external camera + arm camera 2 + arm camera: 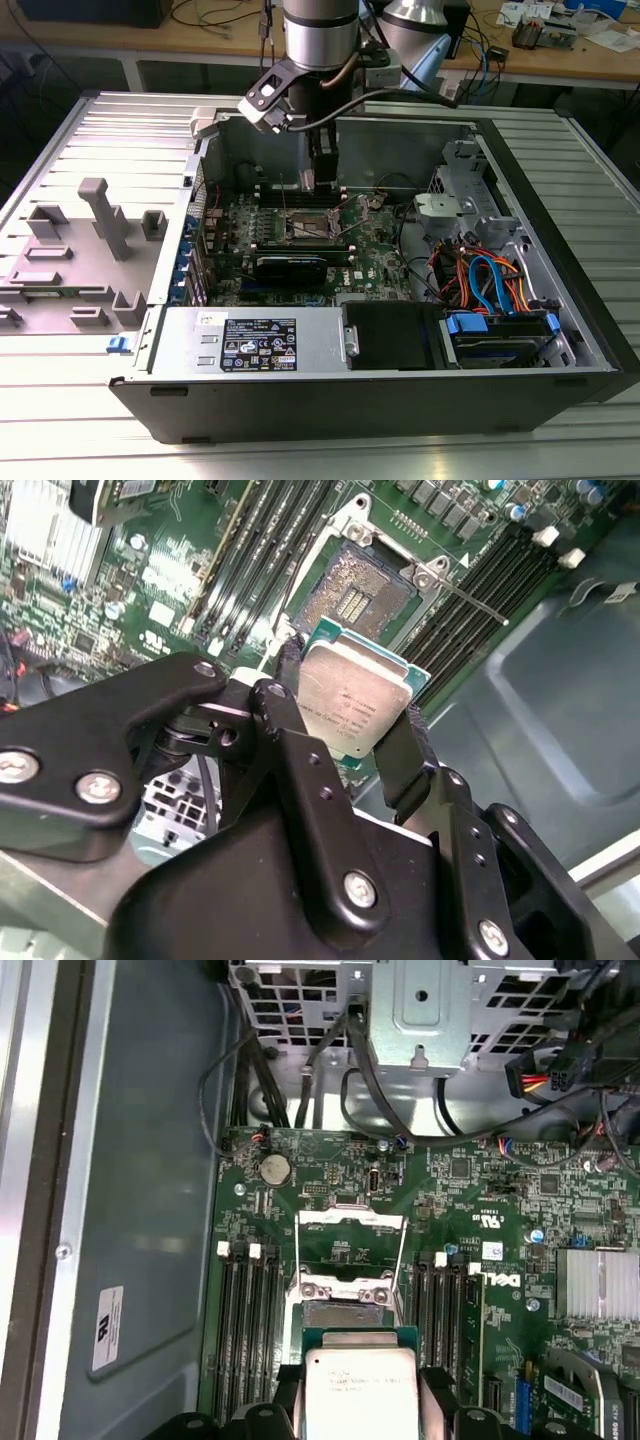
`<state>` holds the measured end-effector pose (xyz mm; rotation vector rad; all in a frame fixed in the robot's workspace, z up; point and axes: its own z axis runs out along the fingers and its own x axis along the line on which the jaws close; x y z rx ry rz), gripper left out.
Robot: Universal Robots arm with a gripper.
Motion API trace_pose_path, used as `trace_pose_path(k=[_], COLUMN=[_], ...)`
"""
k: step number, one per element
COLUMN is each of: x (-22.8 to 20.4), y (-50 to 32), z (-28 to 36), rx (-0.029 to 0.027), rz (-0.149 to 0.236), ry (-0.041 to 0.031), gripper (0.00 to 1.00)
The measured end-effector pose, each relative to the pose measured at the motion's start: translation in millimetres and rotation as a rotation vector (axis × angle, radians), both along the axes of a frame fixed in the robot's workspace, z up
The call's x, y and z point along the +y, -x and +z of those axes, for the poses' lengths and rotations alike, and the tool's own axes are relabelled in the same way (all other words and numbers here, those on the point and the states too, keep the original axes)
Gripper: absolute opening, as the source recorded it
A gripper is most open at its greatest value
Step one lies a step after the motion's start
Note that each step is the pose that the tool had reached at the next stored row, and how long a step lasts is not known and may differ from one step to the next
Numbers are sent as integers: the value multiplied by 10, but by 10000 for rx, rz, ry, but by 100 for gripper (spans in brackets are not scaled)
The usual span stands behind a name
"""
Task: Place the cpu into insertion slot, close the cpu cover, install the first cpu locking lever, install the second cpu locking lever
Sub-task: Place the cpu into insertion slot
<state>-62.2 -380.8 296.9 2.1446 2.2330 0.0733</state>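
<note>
— Which step are you on?
— Step 1. Your gripper (pixel 348 700) is clamped on the cpu (pixel 352 680) by two edges, hovering near the insertion slot (pixel 350 590) (pin field bare).
— Cover?
— The cpu cover (pixel 352 1218) is flipped open. Seating prob. needs the chip square w/ the socket and a gentle drop.

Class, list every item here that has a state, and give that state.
cpu, gripped over the slot, not seated
gripper, shut on the cpu
insertion slot, empty, pins exposed
cpu cover, swung open
computer case, side open
</note>
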Motion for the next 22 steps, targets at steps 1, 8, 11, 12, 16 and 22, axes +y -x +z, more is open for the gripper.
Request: trace_pose_path(k=[1,8,11,12,16,22], x=[0,0,0,0,0,0], y=[0,0,0,0,0,0], z=[-8,-11,-11,-11,-11,-43], rx=[1,1,1,1,1,0], rz=[-155,-216,-217,-217,-217,-710], ry=[6,5,5,5,5,34], gripper=[54,54,54,54,54,54])
